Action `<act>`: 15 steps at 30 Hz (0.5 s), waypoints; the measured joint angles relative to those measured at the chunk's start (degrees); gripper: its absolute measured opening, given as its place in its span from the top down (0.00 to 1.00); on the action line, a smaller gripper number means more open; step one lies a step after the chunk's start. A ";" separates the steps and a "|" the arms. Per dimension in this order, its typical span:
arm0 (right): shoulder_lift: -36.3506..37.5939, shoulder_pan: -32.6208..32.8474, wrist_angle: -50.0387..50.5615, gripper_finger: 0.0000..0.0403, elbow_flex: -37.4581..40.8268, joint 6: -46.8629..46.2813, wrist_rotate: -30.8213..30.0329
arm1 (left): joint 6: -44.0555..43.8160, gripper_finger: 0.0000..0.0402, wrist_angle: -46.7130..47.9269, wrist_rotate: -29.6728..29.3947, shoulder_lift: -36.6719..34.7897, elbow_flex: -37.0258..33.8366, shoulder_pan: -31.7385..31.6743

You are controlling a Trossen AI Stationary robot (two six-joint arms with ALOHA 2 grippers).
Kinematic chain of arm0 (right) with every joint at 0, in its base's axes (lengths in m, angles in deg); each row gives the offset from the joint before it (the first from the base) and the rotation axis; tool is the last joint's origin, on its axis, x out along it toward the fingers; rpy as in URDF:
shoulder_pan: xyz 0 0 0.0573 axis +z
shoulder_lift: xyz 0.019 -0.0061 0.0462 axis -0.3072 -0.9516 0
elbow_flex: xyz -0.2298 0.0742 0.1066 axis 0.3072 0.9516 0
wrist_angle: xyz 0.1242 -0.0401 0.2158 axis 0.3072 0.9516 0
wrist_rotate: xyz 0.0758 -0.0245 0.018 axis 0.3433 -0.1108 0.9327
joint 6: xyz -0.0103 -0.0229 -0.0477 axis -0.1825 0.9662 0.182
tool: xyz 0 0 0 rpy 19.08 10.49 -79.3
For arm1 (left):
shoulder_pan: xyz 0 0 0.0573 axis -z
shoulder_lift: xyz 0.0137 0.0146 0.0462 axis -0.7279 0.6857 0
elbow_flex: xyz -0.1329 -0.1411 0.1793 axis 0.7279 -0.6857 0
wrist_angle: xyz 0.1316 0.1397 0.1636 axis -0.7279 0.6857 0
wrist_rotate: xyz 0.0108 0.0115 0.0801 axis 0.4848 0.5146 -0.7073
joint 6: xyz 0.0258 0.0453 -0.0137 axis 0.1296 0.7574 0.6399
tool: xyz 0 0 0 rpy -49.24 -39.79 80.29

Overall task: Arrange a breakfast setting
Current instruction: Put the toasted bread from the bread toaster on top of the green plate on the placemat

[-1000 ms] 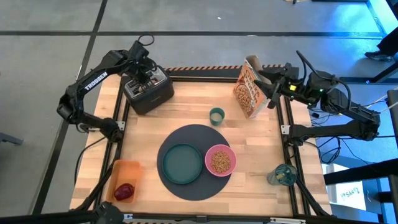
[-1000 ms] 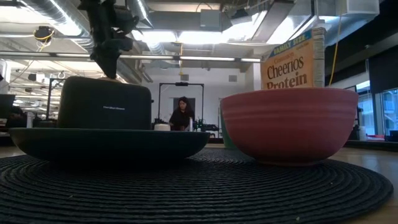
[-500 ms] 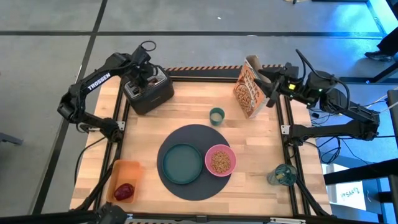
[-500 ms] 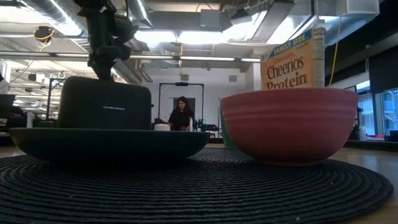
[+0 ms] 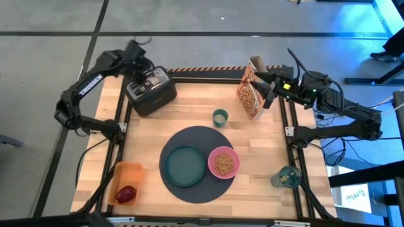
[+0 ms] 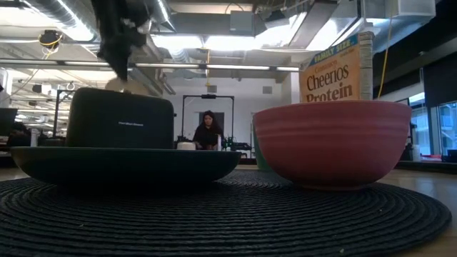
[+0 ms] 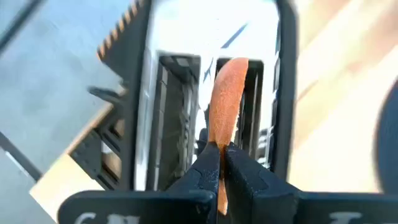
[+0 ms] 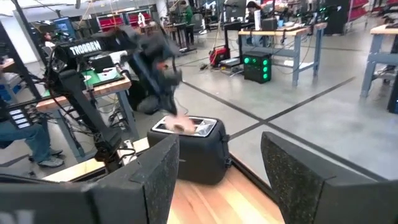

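Observation:
My left gripper (image 5: 140, 65) hangs above the black toaster (image 5: 151, 92) at the far left. It is shut on a bagel half (image 7: 226, 99), which shows edge-on over a toaster slot (image 7: 249, 118). My right gripper (image 5: 268, 88) is open and empty at the far right, beside the cereal box (image 5: 250, 88). On the dark grey round mat (image 5: 196, 189) sit the teal plate (image 5: 184, 165) and the pink bowl (image 5: 223, 162) with cereal in it. The small green cup (image 5: 219, 116) stands behind the mat. The dark red fruit (image 5: 125, 193) lies in an orange tray. My left gripper pinches the bagel half's upper edge (image 7: 222, 138) between its two fingers, coming from above and pointing down. The bagel half hangs on edge below the fingers, its lower end at the toaster's top (image 8: 181, 126). Whether it is clear of the slot, I cannot tell.
The orange tray (image 5: 126, 173) is at the near left corner. A bluish glass (image 5: 287, 178) stands near the right edge. The cereal box stands upright at the far right. Bare wood lies between the toaster and the mat. A person shows in the room behind.
My left gripper has shut on the bagel half at the toaster and gone up a little. My right gripper has shifted a little toward the cereal box.

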 joint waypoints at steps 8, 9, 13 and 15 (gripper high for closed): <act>-2.52 0.00 -5.45 0.46 0.00 -1.43 6.28 | -7.11 0.99 -3.27 6.28 -9.38 9.73 1.03; -3.24 0.01 -7.06 0.46 0.00 -1.47 7.47 | -8.94 0.99 -5.22 8.61 -10.69 9.76 1.41; -6.80 0.02 -12.98 0.46 0.00 -3.39 12.02 | -15.80 0.99 -14.39 18.89 -14.51 7.53 3.83; -8.98 0.02 -15.58 0.46 0.00 -4.96 14.58 | -19.20 1.00 -17.59 22.17 -15.38 6.14 5.91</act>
